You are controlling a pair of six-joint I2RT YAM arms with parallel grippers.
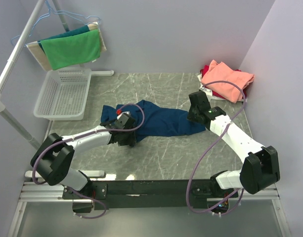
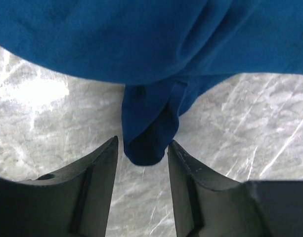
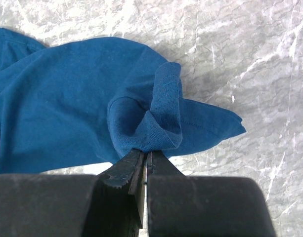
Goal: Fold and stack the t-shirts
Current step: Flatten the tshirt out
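The dark navy t-shirt (image 1: 163,121) lies crumpled across the middle of the table. My left gripper (image 1: 125,136) sits at its near left edge. In the left wrist view the left gripper (image 2: 143,144) has its jaws apart, and a hanging fold of the navy t-shirt (image 2: 146,133) dips between the fingertips without being pinched. My right gripper (image 1: 196,116) is at the shirt's right end. Seen from the right wrist, that gripper (image 3: 147,153) is shut on a bunched corner of the navy t-shirt (image 3: 156,123). A folded salmon-pink t-shirt (image 1: 226,79) rests on a red one (image 1: 206,68) at the back right.
A white mesh basket (image 1: 62,94) stands at the back left. Above it a green cloth (image 1: 72,49) hangs on a hanger from a white rack pole (image 1: 18,49). Purple walls close in the table at the back and right.
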